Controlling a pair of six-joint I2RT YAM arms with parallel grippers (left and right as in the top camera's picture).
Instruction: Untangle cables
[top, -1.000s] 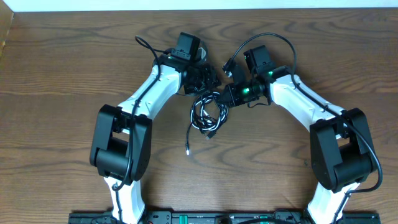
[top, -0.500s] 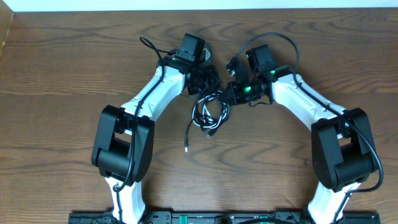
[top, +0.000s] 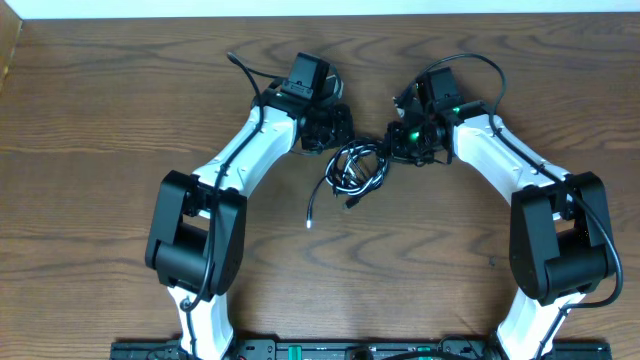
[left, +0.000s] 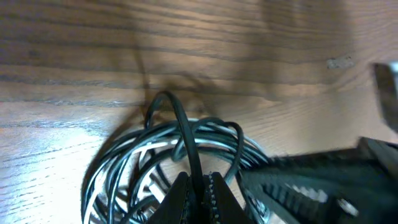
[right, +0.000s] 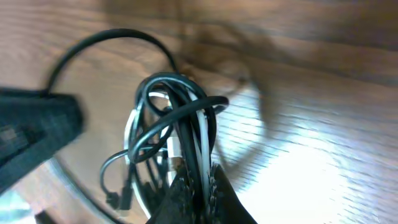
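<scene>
Dark brown wood-grain table (top: 100, 120): flat top, grain running left to right. Tangle of thin black and white flexible cords (top: 355, 170) at centre, slightly toward far side. It is partly lifted. Thin black loose strand (top: 322, 195) trails near-left from tangle, ending in small pale plug tip (top: 310, 222) on bare wood.

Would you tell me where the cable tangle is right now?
In the overhead view, the cables lie mid-table, pinched between the left gripper and right gripper.
</scene>
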